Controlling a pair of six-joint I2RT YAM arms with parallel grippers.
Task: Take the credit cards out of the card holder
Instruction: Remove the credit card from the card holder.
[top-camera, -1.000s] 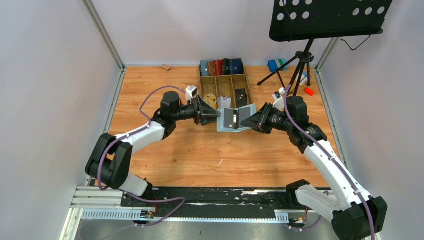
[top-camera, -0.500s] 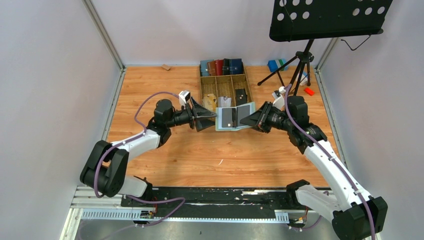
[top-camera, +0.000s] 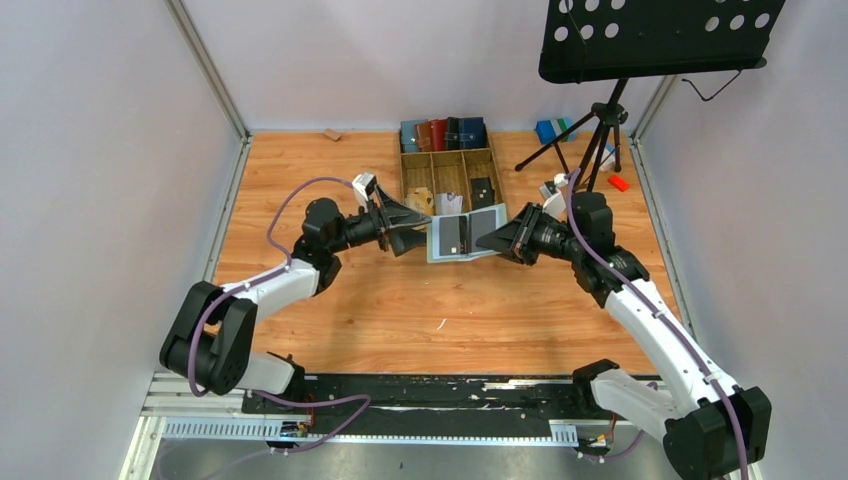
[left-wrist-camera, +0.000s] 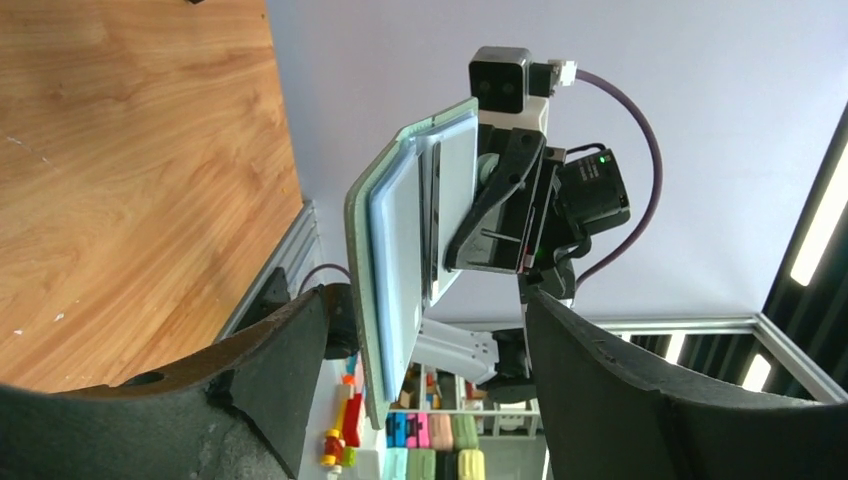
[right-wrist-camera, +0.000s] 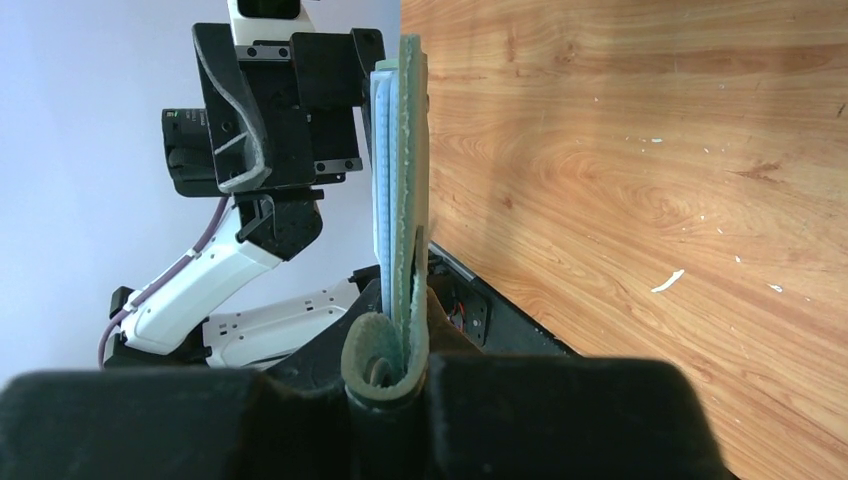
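The right fingers (top-camera: 499, 238) pinch the open wallet (left-wrist-camera: 395, 270) by its right edge, above the desk (top-camera: 330, 300); the left fingers (top-camera: 420, 232) are spread wide beside its left edge

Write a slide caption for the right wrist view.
Right gripper clamps the green card holder edge-on; left gripper stands open beyond it.
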